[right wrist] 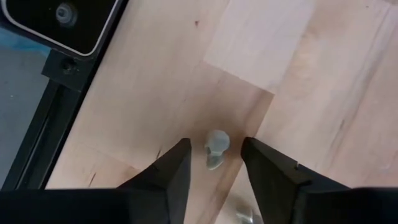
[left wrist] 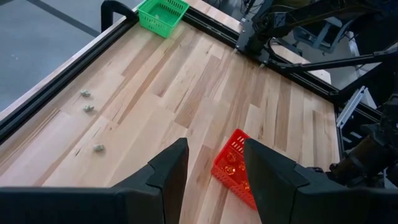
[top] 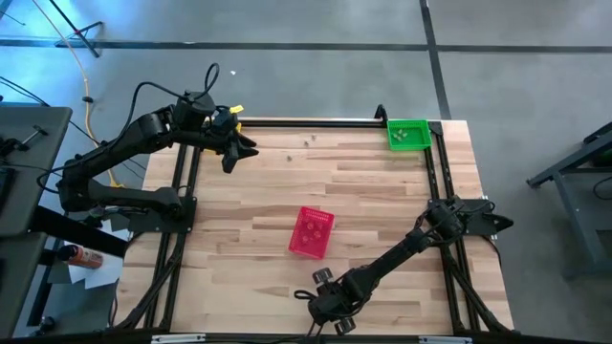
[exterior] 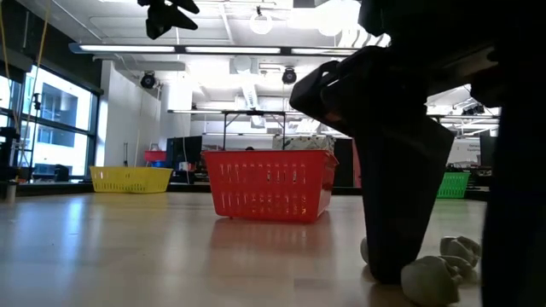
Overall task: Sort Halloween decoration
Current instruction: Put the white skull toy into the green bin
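**High view: right tool low at the near edge, pale trinket between its fingers**

High view shows the right tool (top: pixel 330 308) down at the tabletop's (top: pixel 363 191) near edge. Its fingers stand apart on either side of a small pale trinket (right wrist: pixel 216 148) lying on the wood, seemingly untouched. The left tool (top: pixel 232 153) hangs open and empty over the far left corner. Three more trinkets (left wrist: pixel 89 108) lie along the far edge. A red basket (top: pixel 312 232) sits mid-tabletop, a green basket (top: pixel 407 133) at the far right corner. No legible writing shows.
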Robot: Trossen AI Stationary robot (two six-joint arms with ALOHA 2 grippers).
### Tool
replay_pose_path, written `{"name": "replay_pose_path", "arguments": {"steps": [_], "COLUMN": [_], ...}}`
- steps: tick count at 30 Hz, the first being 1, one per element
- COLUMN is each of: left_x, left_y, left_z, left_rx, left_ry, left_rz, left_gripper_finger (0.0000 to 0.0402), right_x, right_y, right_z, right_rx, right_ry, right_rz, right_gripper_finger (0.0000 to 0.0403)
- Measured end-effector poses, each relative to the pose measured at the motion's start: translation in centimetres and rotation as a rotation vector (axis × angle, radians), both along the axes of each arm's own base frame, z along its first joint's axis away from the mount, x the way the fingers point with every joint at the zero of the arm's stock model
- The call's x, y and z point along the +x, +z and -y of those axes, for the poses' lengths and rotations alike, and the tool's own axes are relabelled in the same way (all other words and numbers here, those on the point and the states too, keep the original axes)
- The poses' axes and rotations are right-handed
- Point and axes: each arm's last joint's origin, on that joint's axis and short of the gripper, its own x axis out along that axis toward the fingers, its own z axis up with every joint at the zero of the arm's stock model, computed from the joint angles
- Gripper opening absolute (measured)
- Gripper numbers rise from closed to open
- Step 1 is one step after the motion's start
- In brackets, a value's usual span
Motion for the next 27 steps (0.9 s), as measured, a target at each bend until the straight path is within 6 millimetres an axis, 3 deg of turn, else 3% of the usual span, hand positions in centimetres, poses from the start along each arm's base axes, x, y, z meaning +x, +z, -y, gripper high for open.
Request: {"name": "replay_pose_path", "arguments": {"steps": [14,27], "left_x": [0.00,-0.01], "left_y": [0.00,0.01], "left_z": [0.01,0.01], "left_rx": [0.001,0.001], "left_ry": [-0.001,-0.001], "left_rz": [0.000,0.000], "left_gripper_finger": [0.0147,0.0147], "right_x": [0.09,0.22], "right_y": [-0.05,-0.05], "right_z": [0.10,0.29], "right_rx": [-0.004,0.007], "right_ry": [-0.053,-0.117], "right_rz": [0.006,0.003], "right_gripper_finger": [0.0113,0.0035]}}
